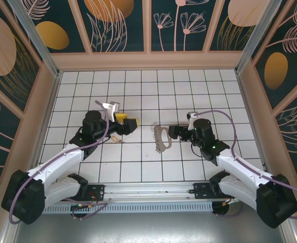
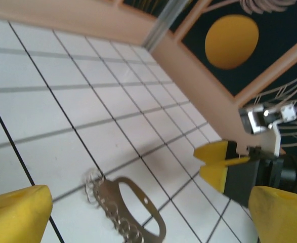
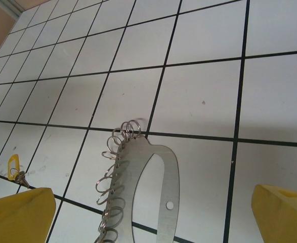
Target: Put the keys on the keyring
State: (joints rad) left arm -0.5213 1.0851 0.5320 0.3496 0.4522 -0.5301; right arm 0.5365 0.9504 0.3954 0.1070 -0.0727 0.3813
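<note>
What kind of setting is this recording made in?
Probably a purpose-built robot test booth: a white tiled tabletop boxed in by leaf-printed wall panels, with a left arm and a right arm on a metal rail.

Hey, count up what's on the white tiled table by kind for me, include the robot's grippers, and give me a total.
metal key holder plate, edged with split rings: 1
small yellow-headed key, lying loose: 1
grippers, the left gripper and the right gripper, both open: 2
Total: 4
</note>
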